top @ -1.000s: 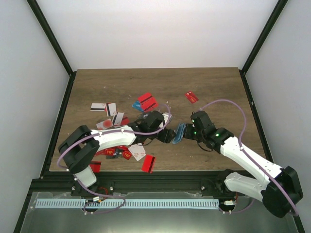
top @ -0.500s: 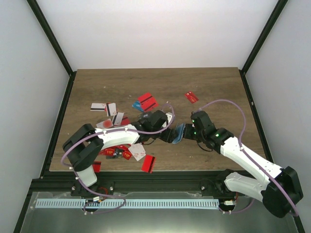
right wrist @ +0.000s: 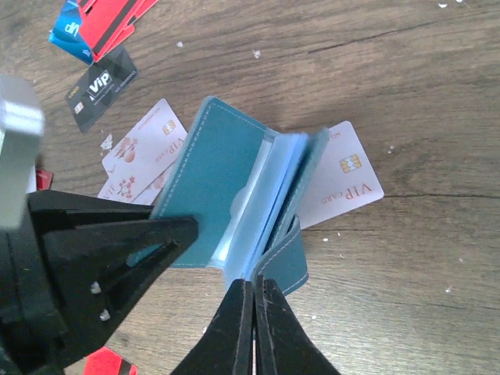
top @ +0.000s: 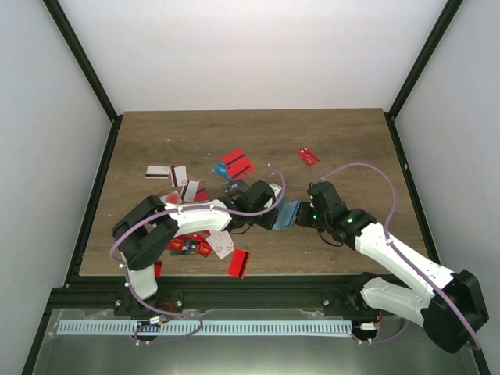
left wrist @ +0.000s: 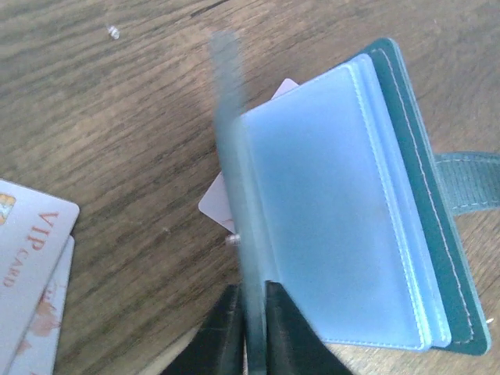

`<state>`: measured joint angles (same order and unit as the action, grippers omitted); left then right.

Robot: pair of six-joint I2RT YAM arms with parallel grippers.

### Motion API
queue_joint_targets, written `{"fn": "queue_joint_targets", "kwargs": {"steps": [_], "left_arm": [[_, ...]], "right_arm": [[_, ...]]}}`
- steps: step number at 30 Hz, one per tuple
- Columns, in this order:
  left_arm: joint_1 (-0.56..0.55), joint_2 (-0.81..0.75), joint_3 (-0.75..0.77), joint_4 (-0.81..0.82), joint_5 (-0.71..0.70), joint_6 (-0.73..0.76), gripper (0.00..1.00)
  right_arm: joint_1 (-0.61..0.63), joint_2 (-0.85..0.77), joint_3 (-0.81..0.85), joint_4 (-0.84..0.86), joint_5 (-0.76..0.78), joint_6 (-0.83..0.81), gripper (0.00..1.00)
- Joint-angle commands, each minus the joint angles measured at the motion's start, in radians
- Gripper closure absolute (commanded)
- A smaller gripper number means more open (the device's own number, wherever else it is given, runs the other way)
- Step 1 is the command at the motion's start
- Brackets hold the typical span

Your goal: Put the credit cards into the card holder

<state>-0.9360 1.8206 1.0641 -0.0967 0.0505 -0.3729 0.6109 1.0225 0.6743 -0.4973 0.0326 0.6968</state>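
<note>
We find the card holder (top: 289,212) at the middle of the top view, held above the table (top: 351,133). It is caught between both arms: the left gripper (top: 271,219) meets it from the left of the frame and the right gripper (top: 305,216) from the right. Its long axis runs from lower left to upper right there.

In the left wrist view the left gripper (left wrist: 251,312) is narrowed onto one thin leaf seen edge-on. That leaf is drawn away from the pale blue pockets filling the right half of the frame. In the right wrist view the right gripper (right wrist: 254,293), at the bottom edge, is pinched nearly closed on the lower rim of the teal cover. The holder fans open just above it.

So neither arm is nearer. Both touch it, and we judge that neither has a gripper free to fetch a card. The closest of the credit cards (top: 236,164) is a white VIP card (right wrist: 344,173), lying partly under the holder right of centre in the right wrist view. The others lie scattered toward the left and upper table.

Against the frame a second ago, the left arm's elbow has swung toward frame centre and its wrist sits closer to the holder. The holder has barely shifted, and the loose cards lie as they did
</note>
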Motion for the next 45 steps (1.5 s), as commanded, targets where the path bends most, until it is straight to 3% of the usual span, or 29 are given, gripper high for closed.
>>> {"fn": "queue_joint_targets", "kwargs": {"steps": [1, 3, 6, 10, 21, 31, 36, 38, 45], "left_arm": [[-0.005, -0.020, 0.009, 0.000, -0.033, -0.018, 0.96], [-0.006, -0.053, -0.015, -0.001, -0.048, -0.044, 0.96], [-0.005, -0.112, -0.073, 0.018, -0.039, -0.110, 0.96], [-0.007, -0.173, -0.185, 0.113, 0.031, -0.199, 0.96], [-0.007, -0.202, -0.344, 0.293, 0.104, -0.403, 0.96], [-0.017, -0.260, -0.384, 0.317, 0.081, -0.441, 0.92], [-0.017, -0.238, -0.418, 0.372, 0.134, -0.478, 0.89], [-0.017, -0.254, -0.432, 0.362, 0.129, -0.475, 0.84], [-0.018, -0.415, -0.443, 0.140, 0.055, -0.366, 0.48]], "right_arm": [[-0.003, -0.029, -0.016, -0.020, 0.038, 0.023, 0.99], [-0.004, -0.039, -0.025, -0.025, 0.033, 0.027, 0.92], [-0.002, -0.059, -0.029, -0.029, 0.011, 0.026, 0.69], [-0.003, -0.088, -0.019, -0.015, -0.048, 0.009, 0.62], [-0.003, -0.044, -0.066, 0.148, -0.300, 0.013, 0.61], [-0.002, 0.087, -0.132, 0.347, -0.444, 0.050, 0.76], [-0.002, 0.174, -0.156, 0.418, -0.487, 0.054, 0.77], [-0.001, 0.201, -0.152, 0.416, -0.485, 0.047, 0.77], [0.017, 0.197, -0.129, 0.347, -0.479, 0.020, 0.77]]}}
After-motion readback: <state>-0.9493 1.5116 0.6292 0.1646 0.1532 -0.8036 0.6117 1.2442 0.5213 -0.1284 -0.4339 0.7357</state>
